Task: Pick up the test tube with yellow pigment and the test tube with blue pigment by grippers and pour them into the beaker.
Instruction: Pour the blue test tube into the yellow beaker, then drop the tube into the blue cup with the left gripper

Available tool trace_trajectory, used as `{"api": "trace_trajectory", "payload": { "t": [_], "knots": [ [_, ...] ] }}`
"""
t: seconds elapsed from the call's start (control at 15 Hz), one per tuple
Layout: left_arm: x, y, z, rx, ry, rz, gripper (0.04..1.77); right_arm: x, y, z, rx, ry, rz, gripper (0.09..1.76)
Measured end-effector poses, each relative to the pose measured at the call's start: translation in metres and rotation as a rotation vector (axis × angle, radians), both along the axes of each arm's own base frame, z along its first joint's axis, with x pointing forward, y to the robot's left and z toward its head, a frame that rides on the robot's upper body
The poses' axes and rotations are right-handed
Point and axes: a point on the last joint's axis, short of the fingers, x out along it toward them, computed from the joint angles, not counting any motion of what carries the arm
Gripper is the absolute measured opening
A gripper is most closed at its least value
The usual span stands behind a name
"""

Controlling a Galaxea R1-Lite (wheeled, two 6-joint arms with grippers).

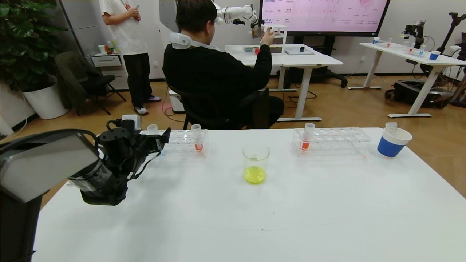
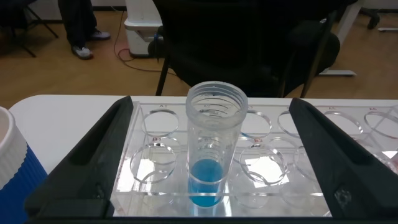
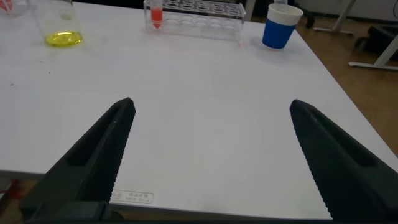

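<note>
Between the spread fingers of the left hand (image 2: 208,155) stands the test tube with blue pigment (image 2: 210,149), upright in its rack (image 2: 261,155), ungripped. Yellow already lies in the beaker (image 1: 255,163). Next: close, lift straight. Right hand (image 3: 208,155) hovers spread over the surface (image 3: 205,81).

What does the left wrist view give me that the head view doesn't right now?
Only the left wrist view shows the test tube with blue pigment standing in its rack, centred between the open left end effector fingers, not yet gripped. Only the head view shows the beaker holding yellow liquid, the right rack and both orange-tipped tubes. Both show the left rack. The right end effector is open over bare table.
</note>
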Motion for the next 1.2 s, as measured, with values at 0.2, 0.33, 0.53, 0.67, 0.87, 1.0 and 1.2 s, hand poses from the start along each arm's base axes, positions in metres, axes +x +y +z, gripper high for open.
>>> {"api": "trace_trajectory", "payload": {
  "t": [0.2,0.33,0.53,0.67,0.87,1.0,1.2],
  "knots": [
    [0.001,0.001,-0.001,0.000,-0.003,0.001,1.75,0.000,0.000,0.000,0.000,0.000,0.000,1.74],
    [0.002,0.001,0.000,-0.004,-0.004,0.001,1.75,0.000,0.000,0.000,0.000,0.000,0.000,1.74],
    [0.001,0.001,0.000,-0.005,-0.004,0.002,1.42,0.000,0.000,0.000,0.000,0.000,0.000,1.74],
    [0.001,0.001,0.000,-0.005,-0.004,0.002,0.55,0.000,0.000,0.000,0.000,0.000,0.000,1.74],
    [0.000,0.001,0.000,-0.005,-0.005,0.003,0.54,0.000,0.000,0.000,0.000,0.000,0.000,1.74],
    [0.000,0.001,0.001,-0.005,-0.007,0.003,0.50,0.000,0.000,0.000,0.000,0.000,0.000,1.74],
    [0.000,0.002,0.010,-0.005,-0.018,0.005,0.50,0.000,0.000,0.000,0.000,0.000,0.000,1.74]
  ]
}}
